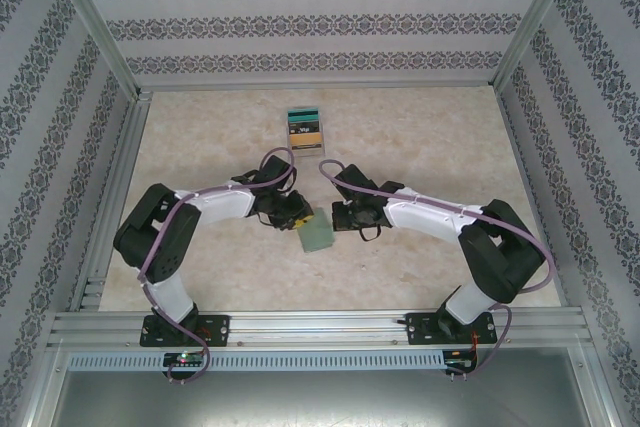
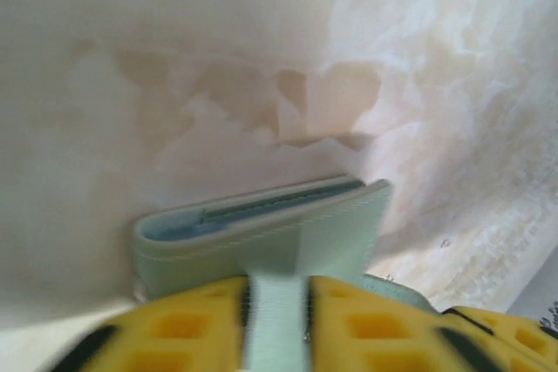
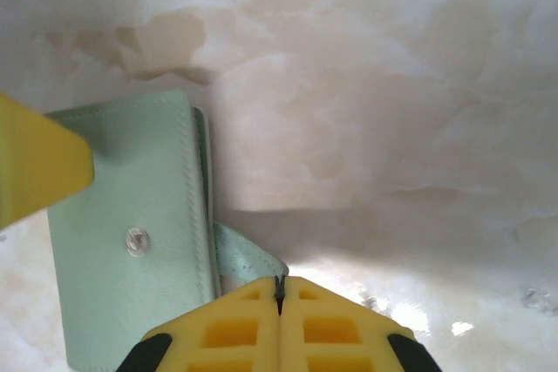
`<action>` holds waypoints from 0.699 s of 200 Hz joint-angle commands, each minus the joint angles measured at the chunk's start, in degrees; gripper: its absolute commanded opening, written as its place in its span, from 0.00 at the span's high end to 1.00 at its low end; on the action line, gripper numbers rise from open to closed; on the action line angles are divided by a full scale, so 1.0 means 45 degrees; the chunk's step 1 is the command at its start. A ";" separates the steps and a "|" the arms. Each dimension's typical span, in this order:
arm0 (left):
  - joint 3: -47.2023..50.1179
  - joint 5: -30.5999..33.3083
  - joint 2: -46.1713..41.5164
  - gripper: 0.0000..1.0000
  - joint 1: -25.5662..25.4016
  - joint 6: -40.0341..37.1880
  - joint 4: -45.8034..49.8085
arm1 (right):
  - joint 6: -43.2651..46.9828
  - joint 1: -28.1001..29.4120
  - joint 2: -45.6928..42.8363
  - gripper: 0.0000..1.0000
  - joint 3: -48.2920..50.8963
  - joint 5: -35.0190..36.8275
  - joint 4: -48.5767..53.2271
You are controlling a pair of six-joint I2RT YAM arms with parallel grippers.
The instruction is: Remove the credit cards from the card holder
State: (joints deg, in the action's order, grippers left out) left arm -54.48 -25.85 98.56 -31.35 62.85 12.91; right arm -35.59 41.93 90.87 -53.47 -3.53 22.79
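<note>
Both arms fold inward, low over the beige marbled table [image 1: 440, 147]. The right hand [image 3: 279, 283] is clenched on the tab of the flat pale-green bifold card holder [image 3: 131, 233], which lies mid-table. The left hand [image 2: 277, 289] is parted, released, at its edge. The teal-and-tan plastic credit cards [image 1: 303, 127] lie well behind, with open table all round.

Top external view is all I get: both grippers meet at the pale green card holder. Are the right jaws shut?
Observer: Yes; the right wrist view shows the right gripper with jaws shut, tips at the tab of the card holder.
Operator: Is the holder open?
Observer: No, folded; the left wrist view shows thin edges, likely cards, in its top slot.
Operator: And the left jaws?
Observer: The left gripper has them apart, pale green holder material between.
</note>
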 commanded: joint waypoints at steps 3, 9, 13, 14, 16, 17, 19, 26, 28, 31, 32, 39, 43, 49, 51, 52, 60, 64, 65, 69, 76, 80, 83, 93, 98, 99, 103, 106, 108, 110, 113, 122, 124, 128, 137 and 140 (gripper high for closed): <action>-0.0144 0.2228 -0.1564 0.34 0.0601 -0.1013 0.2653 | 0.0051 0.0540 -0.0341 1.00 -0.0947 -0.0950 0.0045; -0.0136 0.2342 -0.2044 0.32 0.0844 -0.1116 0.2850 | -0.0040 0.0663 -0.0297 1.00 -0.1138 -0.1148 -0.0045; -0.0105 0.2363 -0.2321 0.31 0.0988 -0.1193 0.2948 | -0.0099 0.0744 -0.0260 1.00 -0.1278 -0.1311 -0.0147; -0.0103 0.2364 -0.2385 0.30 0.1048 -0.1203 0.2970 | -0.0108 0.0762 -0.0246 1.00 -0.1319 -0.1348 -0.0173; -0.0072 0.2364 -0.2497 0.29 0.1142 -0.1235 0.3020 | -0.0145 0.0804 -0.0211 1.00 -0.1388 -0.1433 -0.0228; -0.0067 0.2365 -0.2552 0.29 0.1193 -0.1243 0.3045 | -0.0160 0.0811 -0.0202 1.00 -0.1423 -0.1477 -0.0263; -0.0043 0.2355 -0.2637 0.29 0.1295 -0.1274 0.3088 | -0.0206 0.0856 -0.0186 1.00 -0.1497 -0.1558 -0.0314; 0.0034 0.2379 -0.3078 0.28 0.1622 -0.1372 0.3294 | -0.0332 0.0970 -0.0110 1.00 -0.1749 -0.1807 -0.0504; 0.0075 0.2398 -0.3198 0.28 0.1705 -0.1399 0.3355 | -0.0376 0.1003 -0.0075 1.00 -0.1813 -0.1870 -0.0535; 0.0121 0.2403 -0.3361 0.28 0.1861 -0.1465 0.3410 | -0.0426 0.1042 -0.0044 1.00 -0.1931 -0.1945 -0.0581; 0.0147 0.2394 -0.3423 0.28 0.1905 -0.1486 0.3435 | -0.0447 0.1047 -0.0031 1.00 -0.1977 -0.1986 -0.0606; 0.0287 0.2432 -0.3803 0.28 0.2165 -0.1642 0.3560 | -0.0550 0.1153 0.0063 1.00 -0.2225 -0.2200 -0.0743; 0.0375 0.2473 -0.4036 0.28 0.2317 -0.1706 0.3613 | -0.0588 0.1201 0.0113 1.00 -0.2363 -0.2318 -0.0814; 0.0520 0.2534 -0.4337 0.27 0.2496 -0.1772 0.3734 | -0.0647 0.1274 0.0155 1.00 -0.2591 -0.2444 -0.0882; 0.0567 0.2539 -0.4435 0.27 0.2549 -0.1792 0.3763 | -0.0656 0.1294 0.0172 1.00 -0.2683 -0.2469 -0.0893; 0.0585 0.2540 -0.4458 0.27 0.2571 -0.1805 0.3758 | -0.0670 0.1300 0.0185 1.00 -0.2714 -0.2483 -0.0898; 0.0777 0.2488 -0.4813 0.27 0.2769 -0.1873 0.3782 | -0.0722 0.1342 0.0250 1.00 -0.2936 -0.2559 -0.0901; 0.0875 0.2468 -0.4937 0.27 0.2850 -0.1905 0.3791 | -0.0736 0.1346 0.0265 1.00 -0.3008 -0.2601 -0.0901; 0.0885 0.2465 -0.4973 0.27 0.2878 -0.1910 0.3792 | -0.0739 0.1346 0.0270 1.00 -0.3024 -0.2617 -0.0902; 0.0966 0.2451 -0.5099 0.27 0.2914 -0.1930 0.3792 | -0.0757 0.1346 0.0274 1.00 -0.3065 -0.2664 -0.0917; 0.1107 0.2443 -0.5296 0.27 0.3002 -0.1971 0.3802 | -0.0741 0.1346 0.0256 1.00 -0.3116 -0.2702 -0.0920; 0.1153 0.2440 -0.5393 0.27 0.3021 -0.1991 0.3794 | -0.0728 0.1346 0.0238 1.00 -0.3117 -0.2693 -0.0915; 0.1199 0.2433 -0.5459 0.27 0.3032 -0.2003 0.3783 | -0.0699 0.1336 0.0212 1.00 -0.3120 -0.2682 -0.0907; 0.1357 0.2371 -0.5621 0.27 0.3070 -0.2013 0.3683 | -0.0682 0.1290 0.0161 1.00 -0.3030 -0.2604 -0.0832; 0.1447 0.2332 -0.5680 0.27 0.3070 -0.1985 0.3576 | -0.0682 0.1241 0.0106 1.00 -0.2937 -0.2614 -0.0834; 0.1464 0.2309 -0.5696 0.27 0.3066 -0.1980 0.3567 | -0.0673 0.1235 0.0093 1.00 -0.2930 -0.2614 -0.0830; 0.1501 0.2254 -0.5723 0.27 0.3068 -0.1960 0.3498 | -0.0702 0.1194 0.0054 1.00 -0.2828 -0.2614 -0.0835; 0.1547 0.2216 -0.5716 0.27 0.3074 -0.1941 0.3440 | -0.0720 0.1161 -0.0001 1.00 -0.2766 -0.2587 -0.0826; 0.1571 0.2186 -0.5727 0.27 0.3065 -0.1937 0.3406 | -0.0732 0.1163 -0.0038 1.00 -0.2727 -0.2554 -0.0826; 0.1582 0.2149 -0.5716 0.27 0.3067 -0.1916 0.3378 | -0.0730 0.1139 -0.0062 1.00 -0.2658 -0.2516 -0.0825; 0.1599 0.2101 -0.5712 0.27 0.3077 -0.1916 0.3320 | -0.0741 0.1105 -0.0116 1.00 -0.2581 -0.2458 -0.0825; 0.1707 0.1895 -0.5668 0.27 0.3071 -0.1899 0.3143 | -0.0685 0.0987 -0.0243 1.00 -0.2324 -0.2231 -0.0747; 0.1723 0.1856 -0.5662 0.27 0.3073 -0.1892 0.3093 | -0.0675 0.0953 -0.0274 1.00 -0.2265 -0.2181 -0.0728; 0.1756 0.1760 -0.5611 0.27 0.3080 -0.1895 0.3001 | -0.0624 0.0892 -0.0333 1.00 -0.2139 -0.2049 -0.0681; 0.1875 0.1530 -0.5561 0.27 0.3071 -0.1895 0.2755 | -0.0506 0.0702 -0.0443 1.00 -0.1802 -0.1676 -0.0552; 0.1904 0.1445 -0.5529 0.27 0.3062 -0.1879 0.2681 | -0.0461 0.0621 -0.0479 1.00 -0.1705 -0.1540 -0.0464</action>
State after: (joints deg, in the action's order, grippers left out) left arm -47.16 -16.73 73.76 -18.20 55.57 26.87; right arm -37.78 46.81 90.87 -64.77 -13.98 18.72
